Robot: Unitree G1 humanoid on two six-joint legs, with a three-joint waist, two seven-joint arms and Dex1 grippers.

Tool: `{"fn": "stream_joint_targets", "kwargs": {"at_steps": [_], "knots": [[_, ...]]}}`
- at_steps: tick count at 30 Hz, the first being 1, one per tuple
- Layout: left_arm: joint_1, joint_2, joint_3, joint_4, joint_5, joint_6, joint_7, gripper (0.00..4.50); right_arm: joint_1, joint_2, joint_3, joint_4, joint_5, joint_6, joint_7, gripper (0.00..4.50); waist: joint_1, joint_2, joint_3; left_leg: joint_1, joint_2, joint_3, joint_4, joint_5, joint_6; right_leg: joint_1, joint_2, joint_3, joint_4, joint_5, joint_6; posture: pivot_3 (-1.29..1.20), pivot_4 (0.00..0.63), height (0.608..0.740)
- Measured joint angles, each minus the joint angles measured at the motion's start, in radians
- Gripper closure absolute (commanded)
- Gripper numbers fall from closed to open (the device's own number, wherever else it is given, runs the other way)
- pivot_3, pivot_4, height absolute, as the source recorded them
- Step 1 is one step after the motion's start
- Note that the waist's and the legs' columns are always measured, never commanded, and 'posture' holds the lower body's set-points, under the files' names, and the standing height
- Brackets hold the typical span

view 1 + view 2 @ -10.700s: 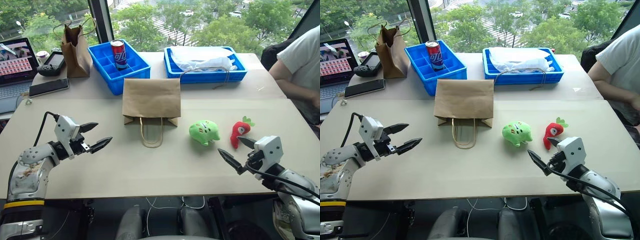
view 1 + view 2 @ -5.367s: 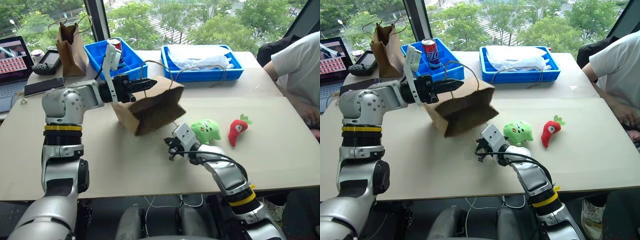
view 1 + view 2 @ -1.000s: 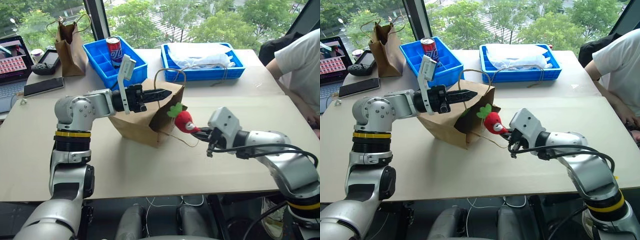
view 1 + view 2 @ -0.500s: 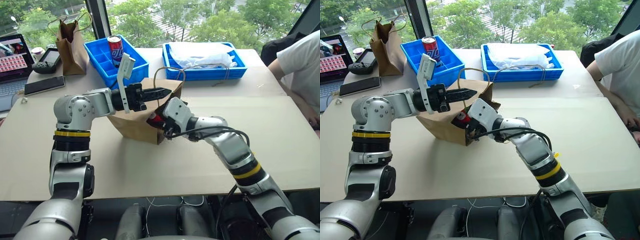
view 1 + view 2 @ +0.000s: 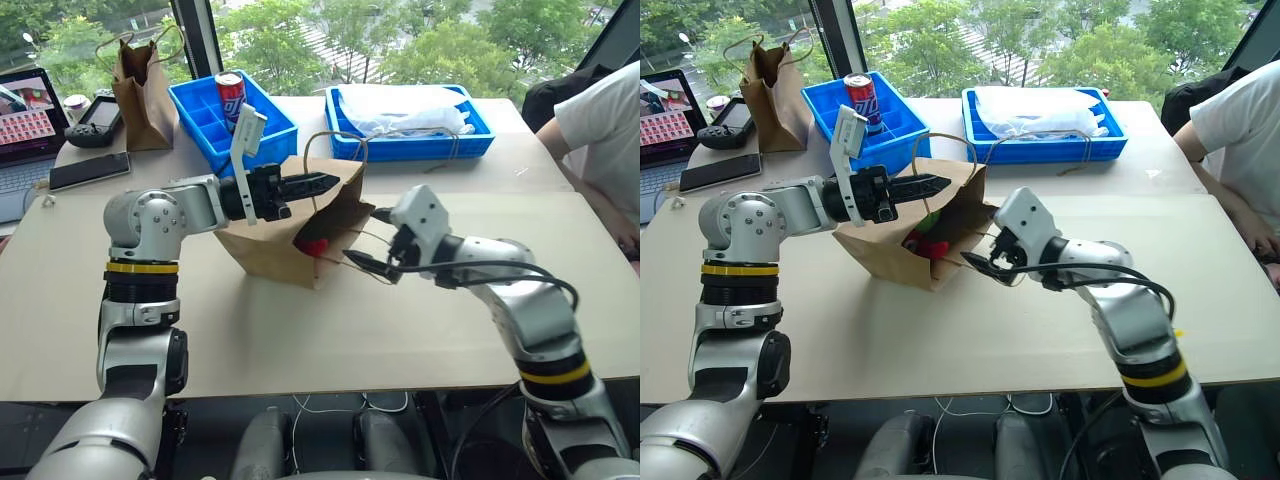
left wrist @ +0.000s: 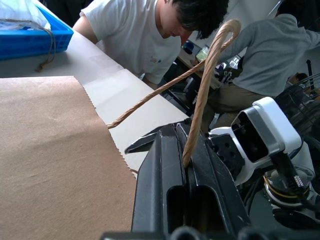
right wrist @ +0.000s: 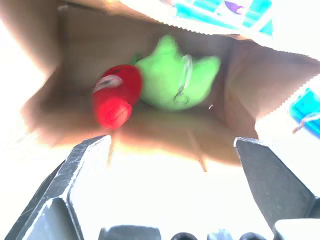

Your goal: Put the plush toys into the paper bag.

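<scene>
While one paper bag is held tilted by its twine handle in the clamped left gripper, two plush toys, one red and one green, are seen lying inside it. The right gripper is spread wide, empty, at the mouth. Two blue trays are set on the beige table by windows.
</scene>
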Motion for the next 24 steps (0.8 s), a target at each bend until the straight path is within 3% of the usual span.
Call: {"fn": "stream_joint_targets", "kwargs": {"at_steps": [3,7,8,14,20,24], "knots": [[0.0,0.0,-0.001,0.001,0.001,-0.002,-0.004,4.5,0.065,-0.043,0.0,-0.039,0.003,0.017,0.014,0.05,-0.002,0.0,0.0,0.001,0.0,0.0,0.0,0.0,0.0,0.001,0.001,0.0,0.0,0.0,0.0,0.0,0.15,0.74],[0.0,-0.006,-0.01,0.003,0.003,-0.007,-0.01,4.5,0.085,0.008,0.084,-0.023,-0.031,0.008,-0.019,0.05,-0.009,0.0,0.0,0.002,0.0,0.0,0.0,0.001,-0.001,0.0,0.002,0.002,0.002,0.0,-0.001,0.0,0.15,0.74],[0.0,-0.006,-0.011,0.004,0.004,-0.011,-0.011,4.5,0.082,0.031,0.104,0.001,-0.049,-0.007,-0.038,0.55,-0.009,0.0,0.0,0.002,0.0,0.0,0.0,0.001,-0.001,0.0,0.002,0.002,0.002,0.0,-0.001,0.0,0.15,0.74],[-0.001,0.004,-0.011,0.005,0.007,-0.016,-0.015,4.5,0.083,0.051,0.197,0.13,-0.167,-0.08,-0.087,2.45,-0.002,0.0,0.0,0.001,-0.001,0.0,0.001,0.001,-0.001,0.0,0.0,0.002,0.0,0.0,-0.001,0.0,0.15,0.74],[-0.001,0.012,-0.011,0.005,0.013,-0.022,-0.015,4.5,0.08,0.029,0.185,0.172,-0.211,-0.207,-0.082,4.49,-0.004,0.0,0.0,0.001,0.0,0.0,0.001,0.001,-0.001,0.0,0.001,0.001,0.0,0.0,-0.001,0.0,0.15,0.74],[-0.012,0.016,0.004,0.009,0.013,-0.023,-0.005,4.5,0.008,0.02,0.109,0.176,-0.207,-0.267,-0.081,4.49,-0.005,-0.001,0.0,0.001,0.0,0.0,0.001,0.001,-0.001,-0.001,0.001,0.001,0.002,0.0,-0.001,0.0,0.15,0.74]]}}
